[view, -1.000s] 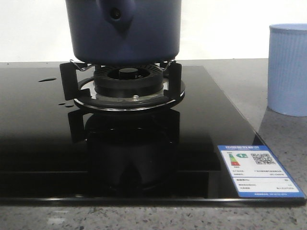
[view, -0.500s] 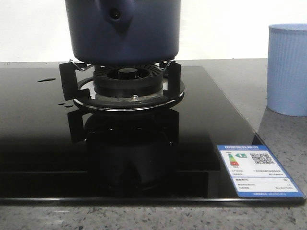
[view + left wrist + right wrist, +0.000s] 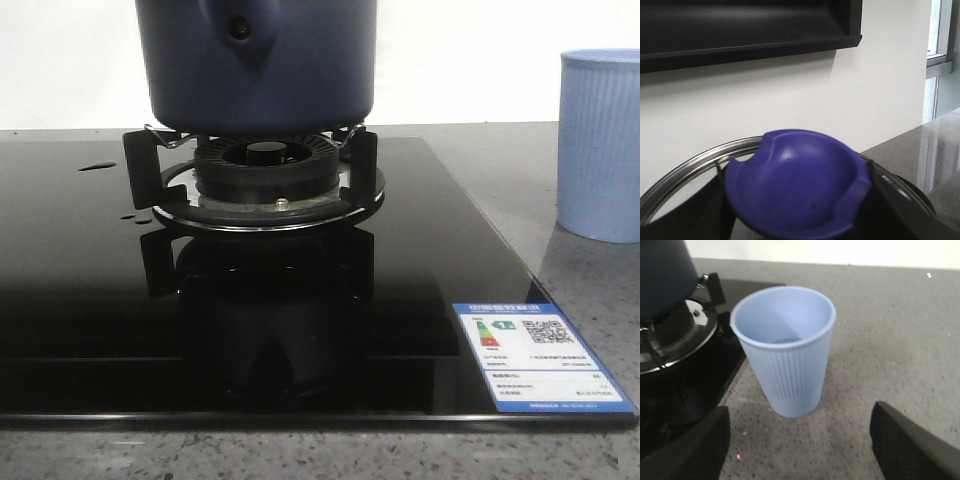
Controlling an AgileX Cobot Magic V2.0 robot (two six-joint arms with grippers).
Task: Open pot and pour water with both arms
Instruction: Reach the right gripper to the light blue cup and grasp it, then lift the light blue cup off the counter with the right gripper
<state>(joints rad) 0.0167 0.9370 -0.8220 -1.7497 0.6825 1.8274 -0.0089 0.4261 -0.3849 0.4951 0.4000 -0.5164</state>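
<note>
the pot [image 3: 258, 65] sits on the burner stand [image 3: 265, 185] of the black glass stove [image 3: 90, 280], its handle bracket with the round hole turned toward the front camera. off to the side stands the pale blue ribbed cup [image 3: 785, 350], on the grey speckled table [image 3: 890, 330] just past the stove's edge.

the left claw [image 3: 797, 220] has the purple knob [image 3: 795, 187] filling the space between its dark fingers, with the steel rim of the lid [image 3: 690, 162] curving behind it. the fingers sit tight against both sides of the knob, so i take it as clamped on it. with only wall behind the lid, it looks to me already raised, though i can't tell how far off the pot it is.

the right claw [image 3: 800, 450] has its two fingers spread wide and holds nothing. the cup stands ahead of it, between the lines of the two fingers, and apart from both. the cup looks empty, or nearly so.

to my eye the step in hand is reaching for that cup. it looks thin and light, so the claw ought to go in level, keep the cup centred between the fingers, and close gently about mid-height. a hard squeeze could buckle the wall, and an off-centre approach could tip it. meanwhile the left arm should hold the lid level and away from the pot's mouth.
</note>
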